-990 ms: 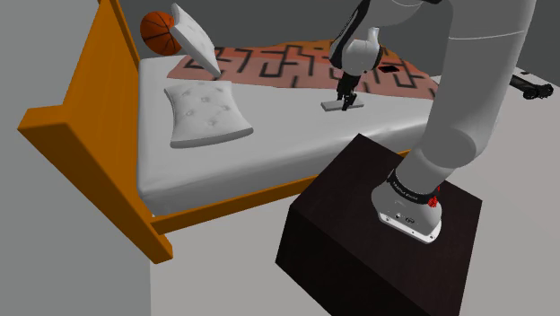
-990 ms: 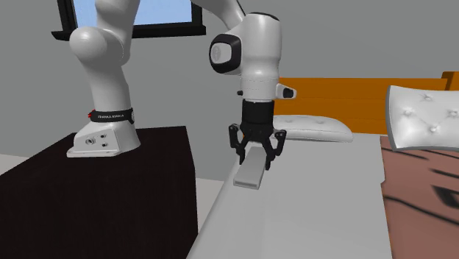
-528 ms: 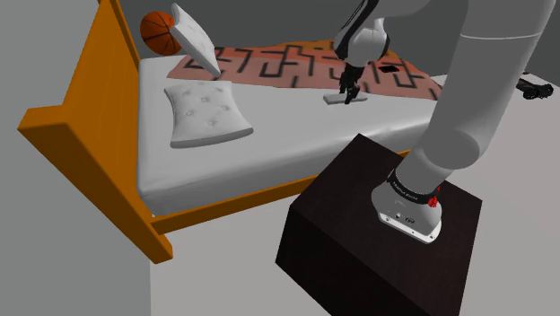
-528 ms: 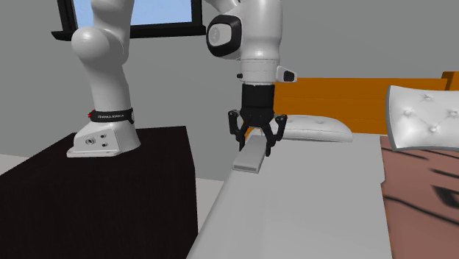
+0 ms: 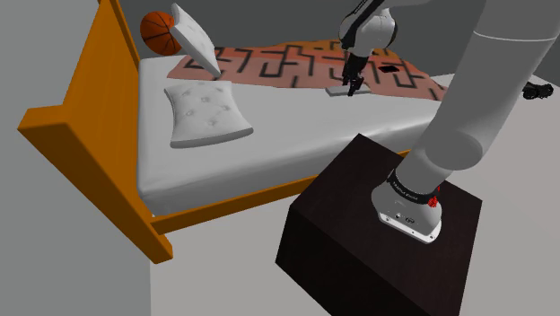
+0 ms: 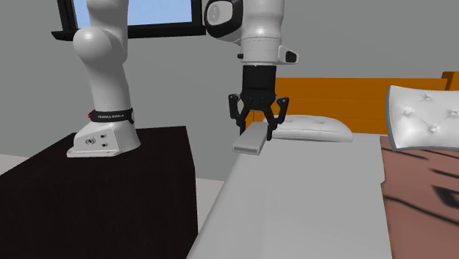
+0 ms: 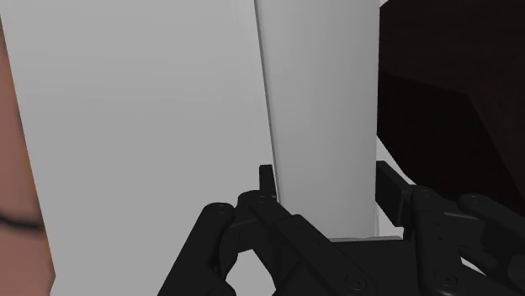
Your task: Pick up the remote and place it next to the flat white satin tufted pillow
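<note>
**Remote in the hand, bare bed between it and the pillow**

Your hand [image 6: 254, 135] is closed on the remote [image 6: 248, 142], a thin grey slab. It hangs over the edge of the bed [image 5: 296, 135] on the stand's [image 5: 377, 224] side and looks clear of the sheet. In the wrist view, the fingers [image 7: 267, 179] clasp it across its narrow width.

I'd expect the remote to be light and stiff, so it won't sag. Its faces look smooth, though, so it could slide in the grip. In the second exterior view, much of its length juts out past the hand, so a sharp swing may tip it. If you need to regrip, take it across the width again, nearer the middle.

The flat pillow [image 5: 208, 112] lies well apart from the hand, towards the headboard [image 5: 94, 85]. Only plain sheet lies between them, and nothing stands in the way. Beyond the flat pillow, a second pillow [image 5: 196, 38] leans up with a basketball [image 5: 157, 31] beside it. A patterned blanket [image 5: 287, 65] covers the far side of the bed. Set the remote down on the open sheet beside the flat pillow, short of those two.
</note>
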`<control>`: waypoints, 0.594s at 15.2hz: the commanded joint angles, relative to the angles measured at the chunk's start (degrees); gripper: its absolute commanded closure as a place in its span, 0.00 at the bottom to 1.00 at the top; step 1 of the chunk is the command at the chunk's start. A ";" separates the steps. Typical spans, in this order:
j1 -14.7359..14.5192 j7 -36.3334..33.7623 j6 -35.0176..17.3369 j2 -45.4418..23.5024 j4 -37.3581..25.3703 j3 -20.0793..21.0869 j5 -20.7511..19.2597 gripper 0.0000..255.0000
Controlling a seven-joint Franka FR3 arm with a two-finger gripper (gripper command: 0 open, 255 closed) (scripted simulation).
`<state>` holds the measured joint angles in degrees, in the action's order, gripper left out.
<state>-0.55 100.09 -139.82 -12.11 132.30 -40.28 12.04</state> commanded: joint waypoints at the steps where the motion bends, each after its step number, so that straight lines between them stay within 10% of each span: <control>1: -0.50 -1.01 0.91 1.18 -0.05 -0.51 -1.29 1.00; 9: -9.18 -16.44 -1.15 7.06 5.93 2.44 -6.88 1.00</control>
<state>-8.86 85.40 -140.40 -5.41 137.46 -38.37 5.44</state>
